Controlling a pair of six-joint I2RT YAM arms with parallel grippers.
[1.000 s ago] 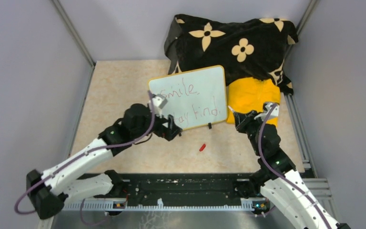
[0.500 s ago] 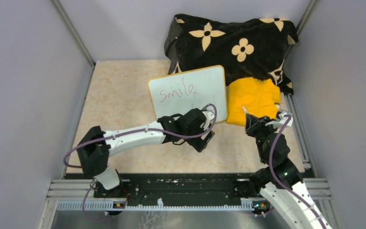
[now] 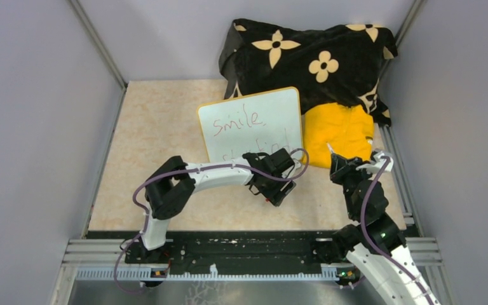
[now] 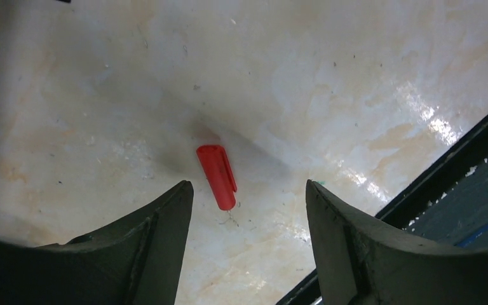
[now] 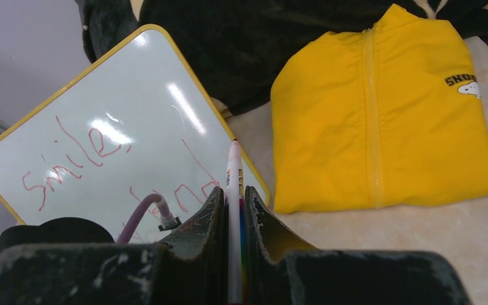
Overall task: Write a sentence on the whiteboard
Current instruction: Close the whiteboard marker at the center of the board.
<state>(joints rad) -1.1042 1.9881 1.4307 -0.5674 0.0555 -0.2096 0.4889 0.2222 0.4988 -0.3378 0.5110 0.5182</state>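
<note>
The whiteboard (image 3: 254, 121) leans upright against a black flowered blanket; it also shows in the right wrist view (image 5: 133, 121). The red sentence (image 3: 235, 119) reads "smile" on top (image 5: 70, 162). Its lower line is partly hidden by my left arm and by the right fingers. My left gripper (image 3: 276, 189) is open and empty, hovering over a red marker cap (image 4: 216, 176) that lies on the table between its jaws (image 4: 248, 190). My right gripper (image 3: 338, 165) is shut on a white marker pen (image 5: 234, 168), tip up, just right of the board's lower right corner (image 5: 233, 190).
A yellow jacket (image 3: 338, 130) lies right of the board, partly on the black blanket (image 3: 311, 54). Grey walls close in the left, back and right. The black base rail (image 3: 248, 251) runs along the near edge, also visible in the left wrist view (image 4: 457, 190).
My left arm swung right from the board's lower left corner, across its front, to above the red cap. My right gripper drew back slightly right with the pen.
</note>
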